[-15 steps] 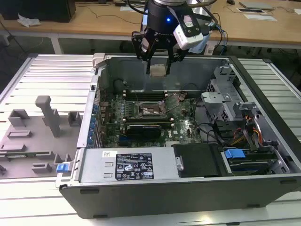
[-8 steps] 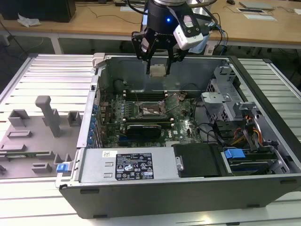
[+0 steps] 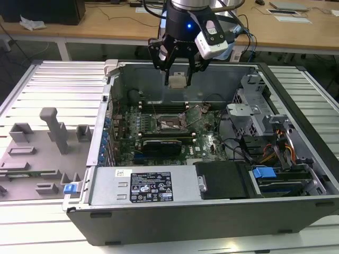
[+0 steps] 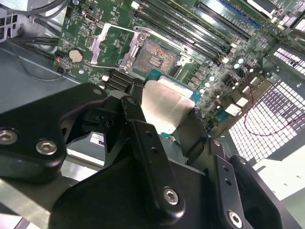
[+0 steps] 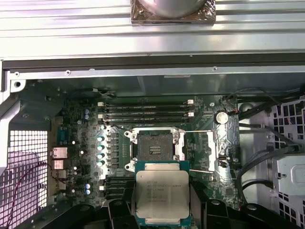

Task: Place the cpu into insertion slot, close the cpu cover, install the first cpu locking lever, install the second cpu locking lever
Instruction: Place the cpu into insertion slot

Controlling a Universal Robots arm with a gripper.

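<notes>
- The gripper [image 5: 162,207] is clamped on the cpu [image 5: 162,193]. One dark finger [image 5: 118,212] presses each of two opposite edges, and only a smaller part of the chip sticks out beyond the fingertips.
- In the exterior view the gripper [image 3: 178,79] hangs over the open computer case [image 3: 212,222]. The cpu [image 3: 177,80] is up near the case's far rim, well above the motherboard [image 3: 204,143] and not touching it.
- The first wrist view gives the line-up that the exterior view cannot. The bare insertion slot [image 5: 155,147] sits just past the chip's free edge, with the memory slots [image 5: 143,109] beyond it.
- The second wrist view catches the cpu [image 4: 167,102] slantwise, its pale metal top towards the camera and its green edge towards the insertion slot [image 4: 155,57].
- A grey plate beside the socket is probably the cpu cover [image 5: 209,151] swung open, though the angle is poor.
- The chip is held flat, with its metal top facing away from the board. Its sides run square with the socket's rim, and its slightly longer axis runs from the fingers towards the socket.
</notes>
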